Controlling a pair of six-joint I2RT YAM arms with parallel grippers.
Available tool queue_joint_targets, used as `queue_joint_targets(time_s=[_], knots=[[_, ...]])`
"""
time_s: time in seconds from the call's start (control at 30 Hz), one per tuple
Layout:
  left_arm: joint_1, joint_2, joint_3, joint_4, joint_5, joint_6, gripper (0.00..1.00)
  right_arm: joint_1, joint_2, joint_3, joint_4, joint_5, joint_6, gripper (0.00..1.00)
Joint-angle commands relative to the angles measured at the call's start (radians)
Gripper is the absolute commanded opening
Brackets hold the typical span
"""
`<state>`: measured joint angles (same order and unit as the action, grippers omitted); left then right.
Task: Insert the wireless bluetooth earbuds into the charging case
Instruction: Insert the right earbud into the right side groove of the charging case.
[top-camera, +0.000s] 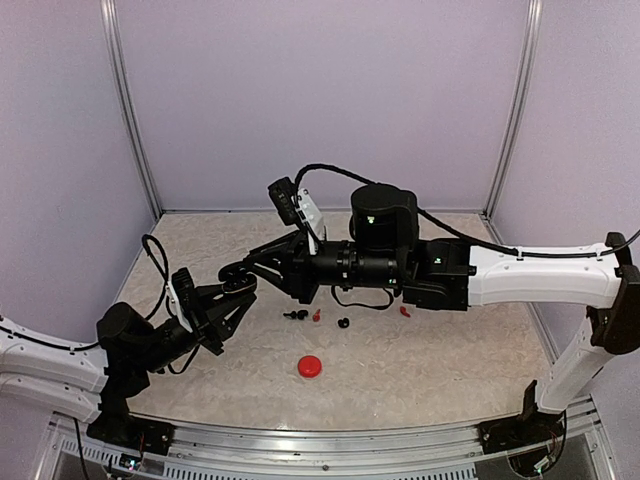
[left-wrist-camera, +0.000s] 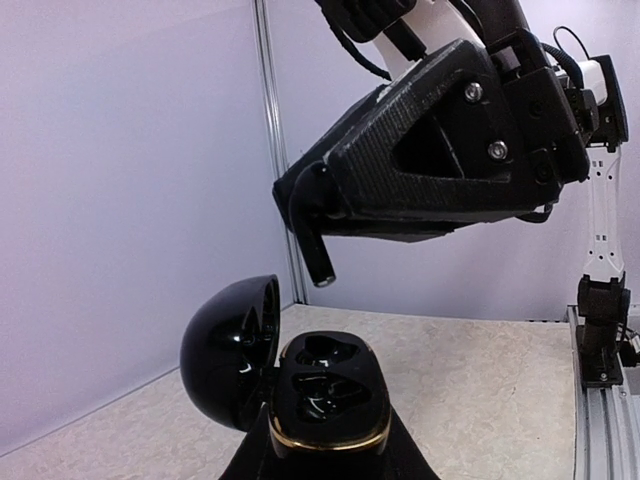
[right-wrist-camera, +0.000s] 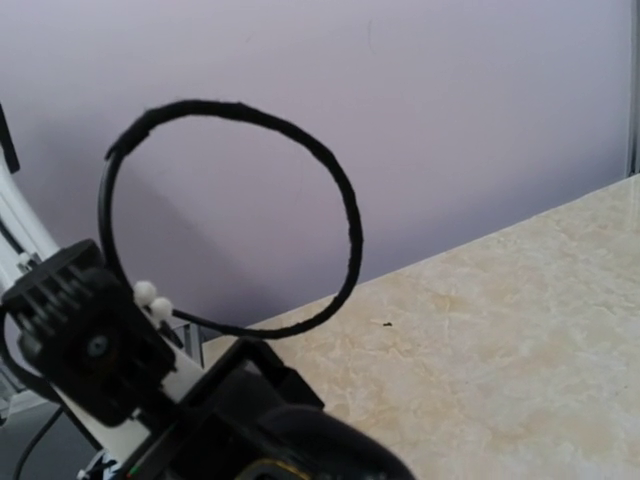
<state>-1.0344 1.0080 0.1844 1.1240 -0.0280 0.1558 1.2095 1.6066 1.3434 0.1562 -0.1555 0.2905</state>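
While gripping the charging case (left-wrist-camera: 325, 400) from below, holds the left claw (top-camera: 238, 292) narrowed onto the black shell, lid (left-wrist-camera: 228, 350) swung open leftward, two glossy wells facing up. Just above, pinches a black earbud (left-wrist-camera: 320, 262) in the nearly shut right claw (left-wrist-camera: 303, 205), stem hanging down, not touching the case. Little room on the left there: stem tip close beside the raised lid's top edge. Open air to the right of the case and between stem tip and wells.

From above, places both claws at centre-left of the frame, over the table (top-camera: 450, 380), well apart from the back wall (top-camera: 320, 100), nearer the left wall (top-camera: 60, 200). Most room toward the lower right; metal rail (top-camera: 350, 445) along the near edge. Below the right arm in the frame, on the table: a loose black earbud (top-camera: 295, 315), a red earbud (top-camera: 318, 317) just beside it, a small black piece (top-camera: 344, 323), another red earbud (top-camera: 405, 311) farther right, and a red case (top-camera: 310, 366) nearer the rail.

Only from above: those loose pieces; too small there to make out the held earbud or the wells. Only from the left wrist: the wells and the pinch. From the right wrist: a looped black cable (right-wrist-camera: 345, 220), a glossy black curve with a gold glint at the bottom edge, the table's edge against the wall.
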Motion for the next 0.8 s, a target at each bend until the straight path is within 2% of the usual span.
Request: queue_joint_targets(time_s=[0.0, 0.47, 0.77], knots=[[-0.008, -0.009, 0.016, 0.041, -0.007, 0.024, 0.00, 0.010, 0.009, -0.009, 0.020, -0.015, 0.025, 0.17], [-0.010, -0.014, 0.014, 0.049, -0.001, 0.023, 0.01, 0.010, 0.035, -0.018, 0.014, -0.014, 0.015, 0.17], [-0.010, -0.016, 0.013, 0.052, 0.000, 0.023, 0.00, 0.024, 0.033, -0.030, 0.010, 0.049, -0.047, 0.17]])
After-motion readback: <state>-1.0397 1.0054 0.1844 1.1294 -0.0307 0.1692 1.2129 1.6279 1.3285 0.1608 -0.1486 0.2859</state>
